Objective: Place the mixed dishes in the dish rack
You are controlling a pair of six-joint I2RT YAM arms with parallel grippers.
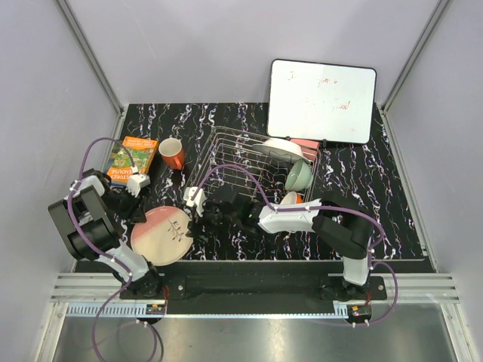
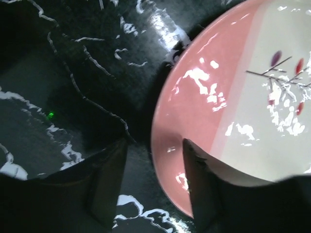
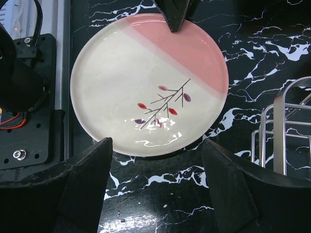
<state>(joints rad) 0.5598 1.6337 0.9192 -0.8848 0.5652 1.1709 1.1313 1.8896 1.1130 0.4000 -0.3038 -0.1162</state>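
Jaws stand apart on both arms, left gripper [image 2: 155,143] straddling the rim of the plate [image 3: 126,82] lying flat on the table [image 1: 377,211] near the rack [image 1: 241,147], right gripper [image 3: 156,141] wide nearby; I reckon it's stiff, slick and breakable, so pinch the rim squarely.

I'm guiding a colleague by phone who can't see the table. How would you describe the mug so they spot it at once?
Find the silver wire dish rack in the middle of the black marbled table. Just left of it, beside the green-orange book, sits the mug. It is orange-red with a white inside, unlike the flat pink-and-cream plate lying nearer the front.
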